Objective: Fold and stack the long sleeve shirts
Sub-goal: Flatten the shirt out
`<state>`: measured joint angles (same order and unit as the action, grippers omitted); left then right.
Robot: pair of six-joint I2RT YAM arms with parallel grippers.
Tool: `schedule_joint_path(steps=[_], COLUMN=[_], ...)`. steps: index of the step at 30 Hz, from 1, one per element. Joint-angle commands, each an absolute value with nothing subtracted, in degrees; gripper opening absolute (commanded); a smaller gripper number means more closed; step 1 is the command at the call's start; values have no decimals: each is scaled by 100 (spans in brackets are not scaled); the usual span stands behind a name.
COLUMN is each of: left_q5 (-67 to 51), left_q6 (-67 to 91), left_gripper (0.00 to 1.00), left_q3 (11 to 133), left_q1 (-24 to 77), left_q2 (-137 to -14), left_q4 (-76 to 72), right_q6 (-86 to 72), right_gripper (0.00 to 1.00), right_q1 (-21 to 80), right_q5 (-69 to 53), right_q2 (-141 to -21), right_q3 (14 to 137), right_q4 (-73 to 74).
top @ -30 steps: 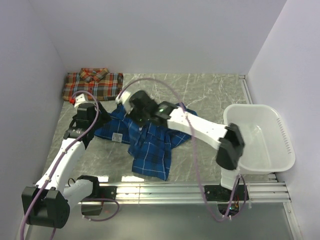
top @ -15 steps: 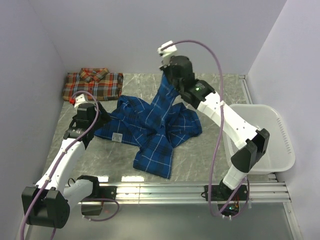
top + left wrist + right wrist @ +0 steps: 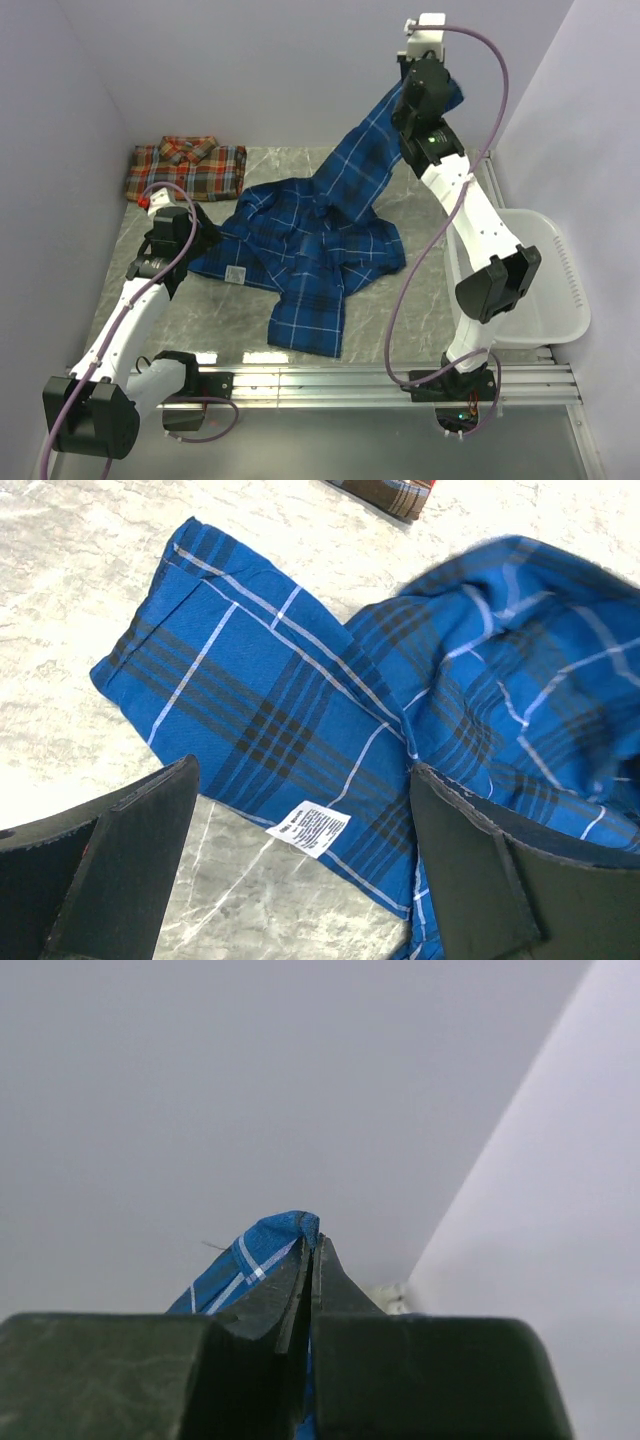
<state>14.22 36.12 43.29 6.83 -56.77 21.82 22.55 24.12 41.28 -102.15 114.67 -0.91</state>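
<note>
Right gripper is pinching shut on a fold of the blue shirt, fingers pressed together with a peak of blue plaid showing at their tips. The arm is standing tall near the back wall and is holding that fold high above the table, so a band of cloth is hanging taut from it down to the rest of the shirt. The bulk is lying crumpled at mid-table, one part trailing toward the near edge. Left gripper is sitting low at the shirt's left edge, fingers spread wide apart, clamping nothing; whether they are touching the cloth I cannot tell. A white label is showing between them on the fabric. The red-orange shirt is lying folded in the far left corner, apart from the blue one. A white basket is resting at the right side.
</note>
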Motion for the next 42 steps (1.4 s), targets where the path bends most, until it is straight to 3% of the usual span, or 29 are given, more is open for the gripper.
schedule_joint_path(steps=[1, 3, 6, 8, 9, 12, 13, 16, 21, 27, 34, 42], left_q5=[1353, 1345, 1310, 1318, 1301, 1292, 1283, 1213, 1169, 1108, 1072, 1238], left_q6=[3595, 3595, 3595, 3595, 3595, 3595, 3595, 3612, 3621, 3630, 3805, 4262], left_gripper=[92, 92, 92, 92, 92, 92, 93, 93, 93, 93, 93, 92], left_q3=[4289, 4280, 4272, 4280, 4272, 4280, 4280, 4280, 4298, 4307, 4377, 5018], left_q1=[686, 686, 686, 686, 686, 686, 686, 686, 686, 686, 686, 686], left_q2=[-5563, -5572, -5599, -5599, -5607, -5634, -5642, -5695, -5792, -5880, -6038, -7074], left_q4=[2101, 2101, 2092, 2092, 2100, 2092, 2092, 2074, 2074, 2074, 2039, 2171], right_q6=[2759, 3049, 3120, 3181, 3121, 2665, 2463, 1742, 503, -1114, -2792, -4111], right_gripper=[1, 2, 4, 28, 53, 79, 82, 84, 83, 74, 64, 65], right_q1=[2312, 2277, 2224, 2180, 2171, 2162, 2171, 2302, 2820, 3278, 3463, 3454], right_q5=[4710, 4720, 4316, 4106, 4096, 4131, 4105, 3894, 3122, 1214, -500, -45], right_q2=[-10441, -10643, -11152, -11529, -11592, -11636, -11663, -11541, -10513, -9800, -9194, -8438], right_q3=[12005, 12172, 12944, 13313, 13289, 13139, 13183, 13114, 11481, 9776, 7578, 5653], right_q4=[-1387, -1958, -1670, -1504, -1468, -1004, -358, 821, 1897, 2750, 1909, 1048])
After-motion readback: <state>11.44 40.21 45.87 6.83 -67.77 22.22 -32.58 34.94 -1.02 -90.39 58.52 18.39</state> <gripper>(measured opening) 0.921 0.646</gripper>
